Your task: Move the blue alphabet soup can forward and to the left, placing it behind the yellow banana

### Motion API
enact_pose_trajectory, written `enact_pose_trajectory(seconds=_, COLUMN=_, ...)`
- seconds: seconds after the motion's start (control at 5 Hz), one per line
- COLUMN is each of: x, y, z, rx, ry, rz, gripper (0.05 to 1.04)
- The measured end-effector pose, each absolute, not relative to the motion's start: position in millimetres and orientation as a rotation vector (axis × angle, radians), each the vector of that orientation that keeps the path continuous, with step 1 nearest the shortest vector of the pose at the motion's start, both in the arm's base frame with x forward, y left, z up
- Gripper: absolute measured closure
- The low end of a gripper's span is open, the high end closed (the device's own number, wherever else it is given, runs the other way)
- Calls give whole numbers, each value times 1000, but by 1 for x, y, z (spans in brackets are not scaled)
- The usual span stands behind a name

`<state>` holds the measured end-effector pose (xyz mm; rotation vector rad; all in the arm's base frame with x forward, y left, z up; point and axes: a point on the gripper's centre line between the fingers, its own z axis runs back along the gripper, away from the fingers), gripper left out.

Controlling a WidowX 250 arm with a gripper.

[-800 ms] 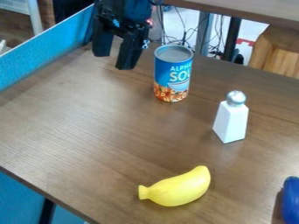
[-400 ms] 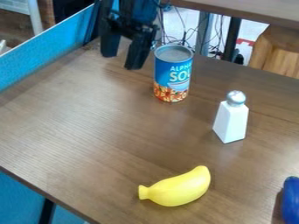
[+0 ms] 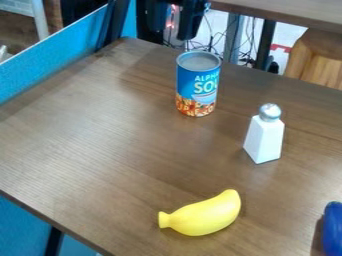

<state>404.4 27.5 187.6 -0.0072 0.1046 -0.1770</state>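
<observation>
Just above the tabletop's [image 3: 113, 130] far edge, the black two-finger end effector [image 3: 171, 36] hangs open and empty, nearest the upright blue-labelled metal soup can [image 3: 198, 85]; a low sideways swing could topple it. Farther out sit a white, silver-topped shaker [image 3: 265, 137], smooth yellow banana [image 3: 204, 215] and blue object [image 3: 332, 230].

Prob. lab: robot arm [image 3: 192, 20], cables [image 3: 212, 39] behind tbl [image 3: 100, 135].
</observation>
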Motion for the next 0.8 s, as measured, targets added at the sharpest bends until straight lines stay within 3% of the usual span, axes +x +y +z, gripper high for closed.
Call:
enact_pose_trajectory(seconds=0.2, x=435, y=18, z=190, rx=-29, ry=-17, rz=-130, gripper=84)
enact_pose_trajectory(seconds=0.4, x=465, y=8, z=174, rx=-7, ry=-173, rz=-85, gripper=84)
enact_pose_trajectory(seconds=0.6, x=473, y=7, z=149, rx=10, ry=-211, rz=-40, gripper=84)
enact_pose_trajectory(seconds=0.8, x=480, y=8, z=160, rx=21, ry=-254, rz=-23, gripper=84)
